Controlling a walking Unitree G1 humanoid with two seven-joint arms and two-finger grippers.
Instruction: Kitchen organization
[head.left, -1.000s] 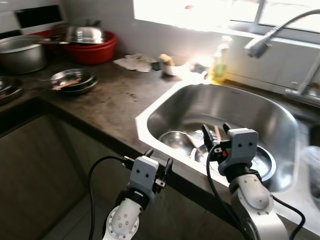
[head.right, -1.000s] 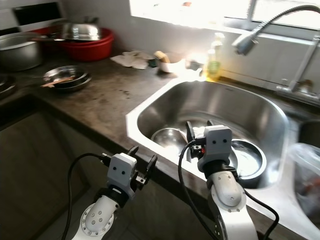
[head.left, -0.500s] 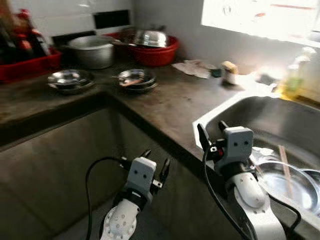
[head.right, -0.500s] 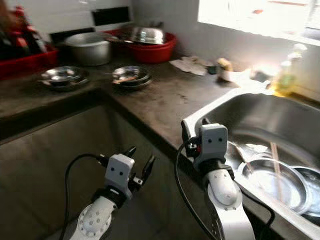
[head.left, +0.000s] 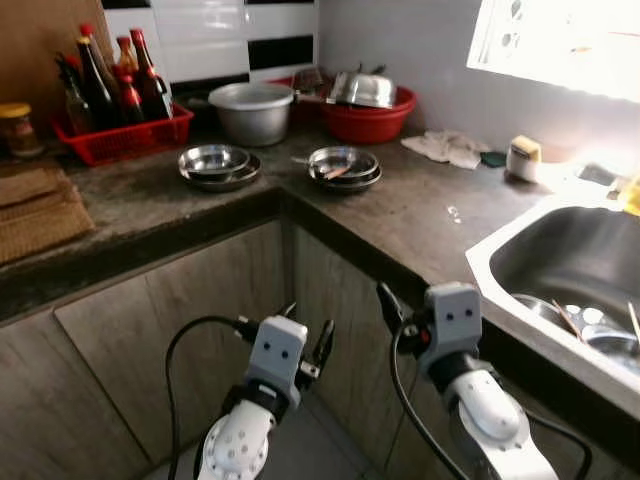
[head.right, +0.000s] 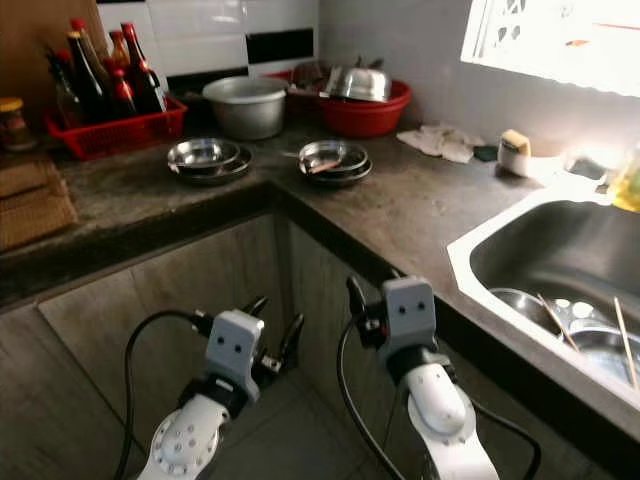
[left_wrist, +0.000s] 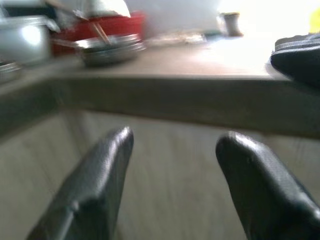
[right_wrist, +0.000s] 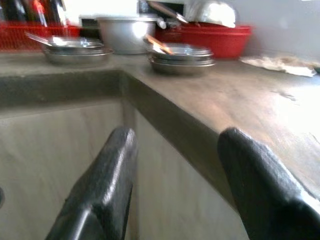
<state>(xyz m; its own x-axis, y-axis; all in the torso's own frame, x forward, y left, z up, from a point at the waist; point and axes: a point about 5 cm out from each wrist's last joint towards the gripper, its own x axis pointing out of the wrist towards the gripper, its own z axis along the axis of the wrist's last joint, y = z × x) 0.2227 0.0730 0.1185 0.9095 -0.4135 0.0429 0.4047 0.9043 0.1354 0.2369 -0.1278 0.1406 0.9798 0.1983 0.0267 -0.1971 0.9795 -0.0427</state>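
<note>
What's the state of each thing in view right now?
left gripper: open, empty, below the counter edge
right gripper: open, empty
sink: holds dirty dishes
red basin: loaded with steel cookware
red basket: bottles upright
two stacks of steel plates: on counter

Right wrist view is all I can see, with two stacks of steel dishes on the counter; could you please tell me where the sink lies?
Observer: The sink lies off to the robot's right, past the counter's corner.
Operator: Thank you. Is anything in it?
Observer: Yes, steel bowls lie at its bottom.
Operator: And is the left claw holding anything?
Observer: No, the left claw is open and empty, low in front of the cabinet door.
</note>
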